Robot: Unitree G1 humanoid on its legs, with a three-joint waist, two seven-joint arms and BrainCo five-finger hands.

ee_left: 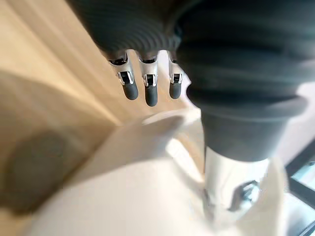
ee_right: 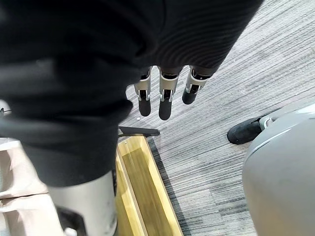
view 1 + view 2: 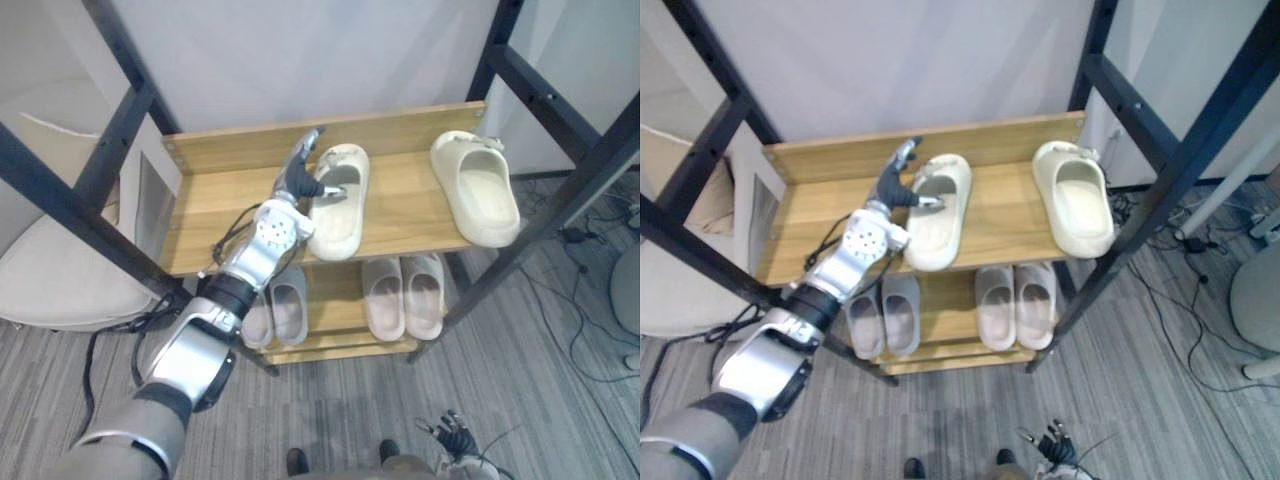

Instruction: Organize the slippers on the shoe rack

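On the top shelf of the wooden shoe rack (image 3: pixel 215 215) lie two cream slippers. My left hand (image 3: pixel 298 178) is at the left cream slipper (image 3: pixel 338 222): its thumb reaches over the slipper's side rim into the foot opening and its straight fingers (image 1: pixel 145 91) stand along the slipper's outer side above the shelf. The slipper (image 1: pixel 133 191) lies under the thumb. The right cream slipper (image 3: pixel 482 195) lies apart near the shelf's right end. A grey pair (image 3: pixel 282 312) and a pale pink pair (image 3: pixel 405 295) sit on the lower shelf. My right hand (image 3: pixel 456 437) hangs low by the floor, fingers (image 2: pixel 166 105) relaxed and empty.
Black metal frame bars (image 3: pixel 565 205) cross in front of the rack on both sides. A cream cushion (image 3: pixel 50 275) lies at the left. Cables (image 3: pixel 590 300) trail over the grey floor at the right, near a round grey base (image 3: pixel 1255 300).
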